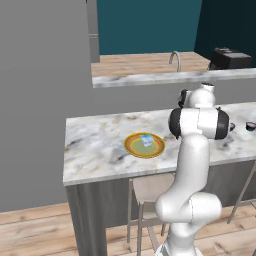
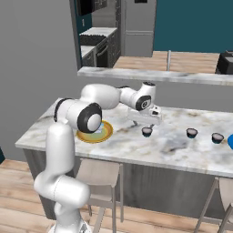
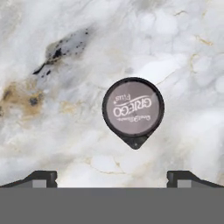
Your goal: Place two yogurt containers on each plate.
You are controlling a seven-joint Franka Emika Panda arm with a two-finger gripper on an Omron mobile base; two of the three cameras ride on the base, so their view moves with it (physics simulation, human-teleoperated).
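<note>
Jaws spread above lidded dark yogurt cup [image 3: 133,110].

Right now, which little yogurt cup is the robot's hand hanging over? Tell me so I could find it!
Find the long marble counter with the orange-rimmed plate near one end. Three dark yogurt cups sit in a row beyond that plate. The one you want is the dark cup nearest the plate, right under the open gripper; the other two sit farther along, toward the blue plate.
</note>
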